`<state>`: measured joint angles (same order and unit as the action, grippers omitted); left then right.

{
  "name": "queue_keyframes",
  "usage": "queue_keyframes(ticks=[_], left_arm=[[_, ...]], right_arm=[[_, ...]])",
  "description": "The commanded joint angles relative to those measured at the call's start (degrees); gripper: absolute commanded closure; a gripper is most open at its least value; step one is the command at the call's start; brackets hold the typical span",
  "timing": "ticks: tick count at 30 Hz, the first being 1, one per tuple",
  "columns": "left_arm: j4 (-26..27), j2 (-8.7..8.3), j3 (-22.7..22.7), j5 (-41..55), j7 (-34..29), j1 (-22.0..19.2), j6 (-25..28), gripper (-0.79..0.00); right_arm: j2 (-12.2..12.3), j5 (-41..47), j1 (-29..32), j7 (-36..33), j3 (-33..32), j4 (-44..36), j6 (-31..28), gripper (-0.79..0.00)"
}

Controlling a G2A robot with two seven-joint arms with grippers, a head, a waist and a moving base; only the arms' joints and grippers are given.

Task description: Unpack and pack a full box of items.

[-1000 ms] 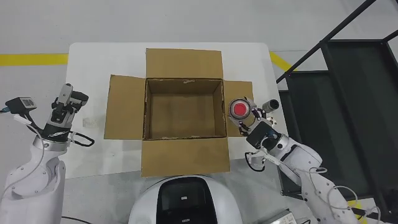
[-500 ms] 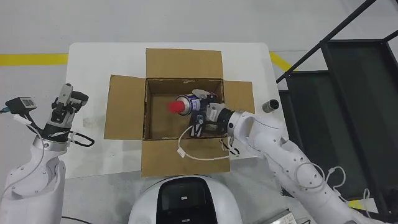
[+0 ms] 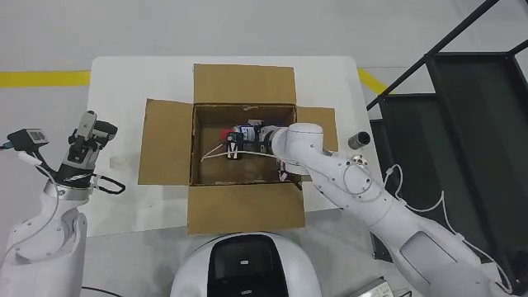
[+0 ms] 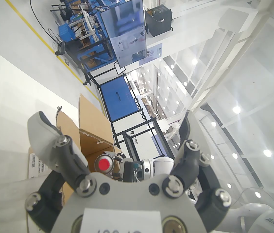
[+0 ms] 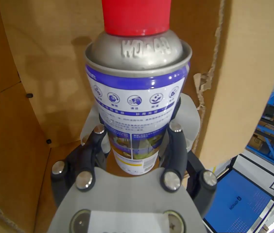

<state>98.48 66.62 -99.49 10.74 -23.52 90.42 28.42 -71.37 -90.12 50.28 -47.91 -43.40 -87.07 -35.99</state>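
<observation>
Change: right pincer [image 3: 238,143] has swung the spray can [image 3: 247,139] from beside the right flap down into the box [image 3: 165,142].
Right pincer: clamped on the can's lower body [image 5: 139,132].
Spray can: blue label, red cap; lies roughly level inside the box, cap toward the left arm [image 4: 103,164].
Left pincer [image 3: 92,125]: fingers apart, holding nothing, over the counter's [image 3: 132,82] left edge.
Box: open cardboard, flaps spread, mid-counter.

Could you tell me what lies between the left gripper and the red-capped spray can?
Top view: bare white table, then the brown cardboard box's open side flap.
</observation>
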Motion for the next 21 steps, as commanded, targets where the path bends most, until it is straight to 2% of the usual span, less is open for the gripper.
queue_keyframes(ticks=[1, 3, 4, 5, 6, 14, 18, 21], left_arm=[[0.00, 0.00, 0.00, 0.00, 0.00, 0.00, 0.00, -0.785], [0.00, 0.00, 0.00, 0.00, 0.00, 0.00, 0.00, -0.785], [0.00, 0.00, 0.00, 0.00, 0.00, 0.00, 0.00, -0.785], [0.00, 0.00, 0.00, 0.00, 0.00, 0.00, 0.00, -0.785], [0.00, 0.00, 0.00, 0.00, 0.00, 0.00, 0.00, -0.785], [0.00, 0.00, 0.00, 0.00, 0.00, 0.00, 0.00, -0.785], [0.00, 0.00, 0.00, 0.00, 0.00, 0.00, 0.00, -0.785], [0.00, 0.00, 0.00, 0.00, 0.00, 0.00, 0.00, -0.785]], right_arm=[[-0.47, 1.08, -0.88, -1.14, 0.56, 1.85, 0.13, -0.142], [-0.90, 1.49, -1.37, -1.58, 1.15, 3.28, 0.67, -0.175], [-1.08, 2.05, -1.57, -1.43, 1.30, 4.02, 0.71, -0.354], [-1.24, 2.07, -1.82, -1.60, 1.54, 4.69, 0.73, -0.727], [-1.42, 2.48, -1.96, -1.48, 1.70, 5.30, 0.84, -0.785], [-1.94, 4.27, -1.76, 0.96, 1.63, 6.63, 0.51, -0.785], [-1.20, 3.87, 0.64, 2.28, -0.37, 3.09, 1.01, -0.785], [-0.20, 6.61, 4.11, 7.13, -4.27, -2.30, 1.63, -0.785]])
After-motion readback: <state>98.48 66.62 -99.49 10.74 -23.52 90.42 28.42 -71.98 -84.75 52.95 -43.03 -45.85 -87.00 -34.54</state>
